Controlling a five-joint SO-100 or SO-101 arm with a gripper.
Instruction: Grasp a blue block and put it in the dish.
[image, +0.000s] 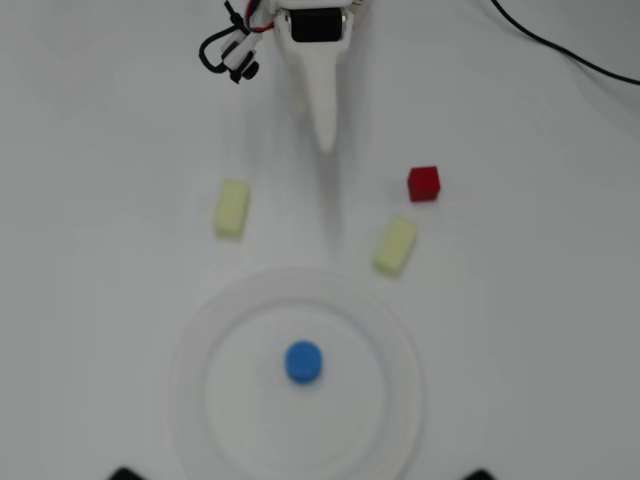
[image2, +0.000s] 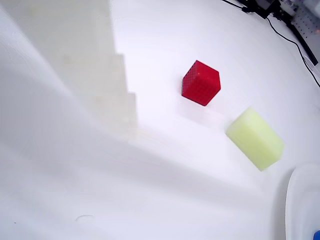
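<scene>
In the overhead view the gripper (image: 326, 140) reached down from the arm's base at the top edge as a single white tapering wedge, tip toward the dish, and held nothing; whether its fingers were spread or pressed together could not be told from either picture. The wrist view showed a pale stepped finger (image2: 95, 65) filling the upper left, blurred and close to the lens. Beyond the tip, to the right in the overhead view, sat the red cube (image: 423, 183), and just below it one pale yellow block (image: 395, 246) lay with its long axis tilted; a second yellow block (image: 231, 208) lay to the left, well apart from the gripper. The wrist view gave the cube's (image2: 201, 82) dotted texture and the nearer yellow block (image2: 255, 138) sharply, which the soft overhead view did not. The blue block (image: 303, 362) stood near the middle of the dish (image: 395, 400), round top up, so it showed no long axis from above. In the wrist view only the dish's rim (image2: 300, 200) and a sliver of blue (image2: 317, 234) showed at the lower right corner.
</scene>
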